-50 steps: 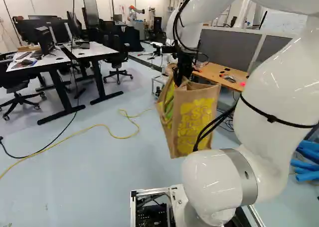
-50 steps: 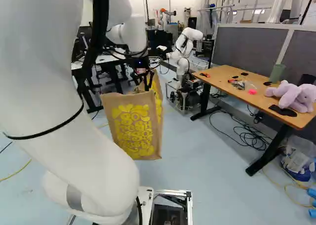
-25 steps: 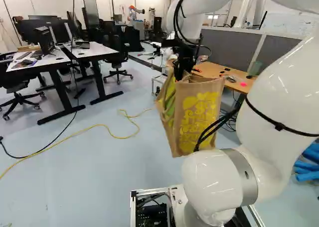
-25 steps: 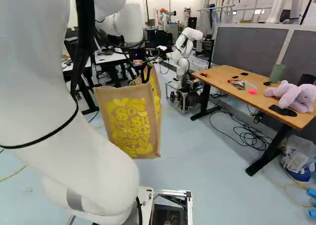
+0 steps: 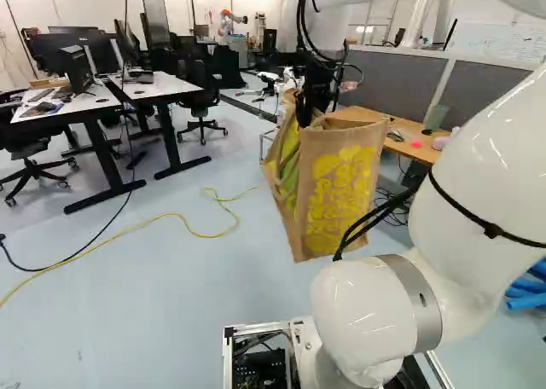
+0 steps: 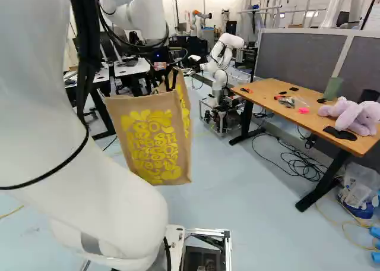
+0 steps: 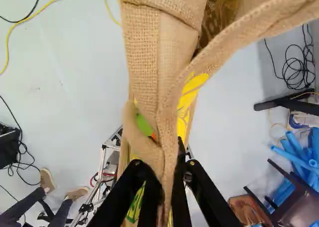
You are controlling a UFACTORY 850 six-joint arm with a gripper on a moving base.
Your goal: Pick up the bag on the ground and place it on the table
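My gripper (image 6: 169, 79) is at the top of the brown bag with yellow print (image 6: 153, 143), which hangs upright above the floor in both base views. Seen from the wrist, the gripper (image 7: 166, 189) is shut on a strip of the bag's woven cloth (image 7: 144, 53), pinched between the two black fingers. Whether that strip is a handle or the rim I cannot tell. Something green shows on the outside of the bag. The wooden table (image 6: 270, 91) stands to the right of the bag in the right base view, apart from it.
On the table lie a pink plush toy (image 6: 350, 115), a green cup (image 6: 333, 88) and small items. Another robot (image 6: 221, 63) stands beyond the bag. Grey partitions (image 6: 303, 57) back the table. Black cables (image 6: 297, 164) lie under it; a yellow cable (image 5: 183, 221) crosses the floor.
The arm has shifted, carrying the bag slightly upward; in the right base view both have also gone left. The base and table have not moved, and the gripper keeps its hold.
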